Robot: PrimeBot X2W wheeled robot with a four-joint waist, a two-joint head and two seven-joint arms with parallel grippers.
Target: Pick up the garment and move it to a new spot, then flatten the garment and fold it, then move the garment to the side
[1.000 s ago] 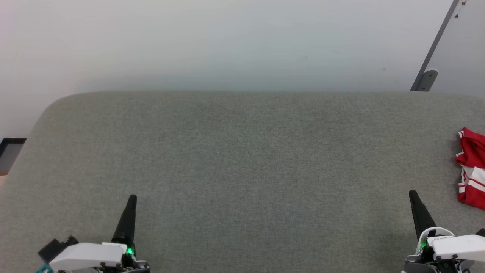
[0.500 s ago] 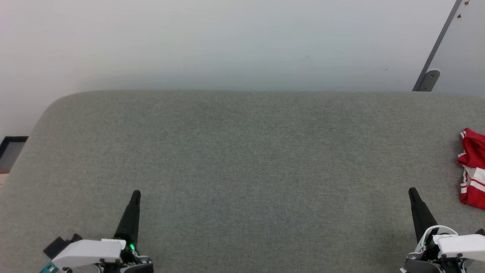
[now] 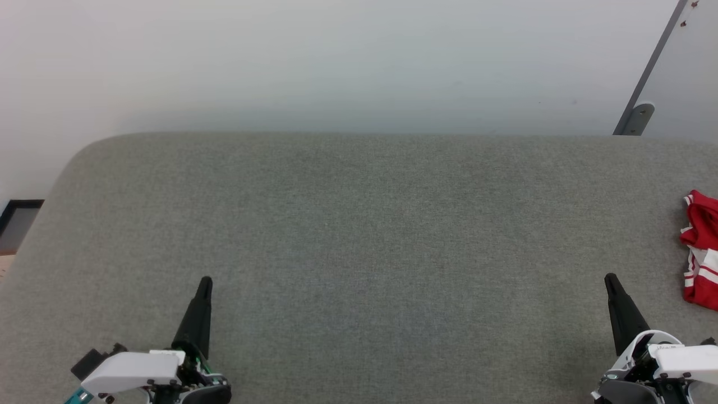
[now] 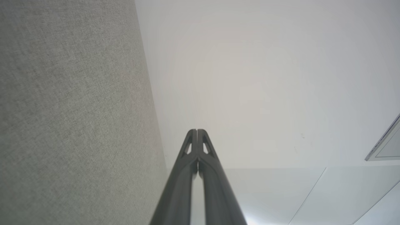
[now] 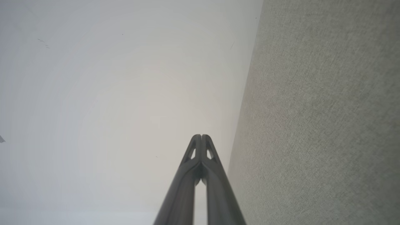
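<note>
Far left: a dark-framed object (image 3: 15,223) sits beyond the rounded corner of the grey fabric surface (image 3: 359,224), well to the left of the left fingers. The picture edge cuts it; cannot tell what it is.

Left gripper (image 3: 205,281): lower left of the head view, white housing with a green light at its base. The fingers are pressed together into one dark spike pointing away from the robot, with nothing between them. The left wrist view agrees: the two fingers (image 4: 179,187) meet at the tips, with a thin slit lower down. There the grey fabric lies to the left of the fingers, and the pale wall (image 4: 265,78) is ahead and to their right.

Between the two sets of fingers, and ahead of both tips, runs the grey fabric, a wide padded top. The wall stands behind it.

Right gripper (image 3: 610,279): lower right, same posture. The fingers are closed on each other and hold nothing. In the right wrist view the fingers (image 5: 218,190) touch at the tips, with fabric to their right and wall to their left and ahead.

Garment (image 3: 701,252): a crumpled red heap with white bands and red-white striped trim. It lies on the fabric to the right of the right fingers and somewhat ahead of their tip, apart from them. The right picture edge cuts it.

Grey bracket (image 3: 636,118): on the wall far ahead of the right fingers, with a slanted grey strip rising from it.
</note>
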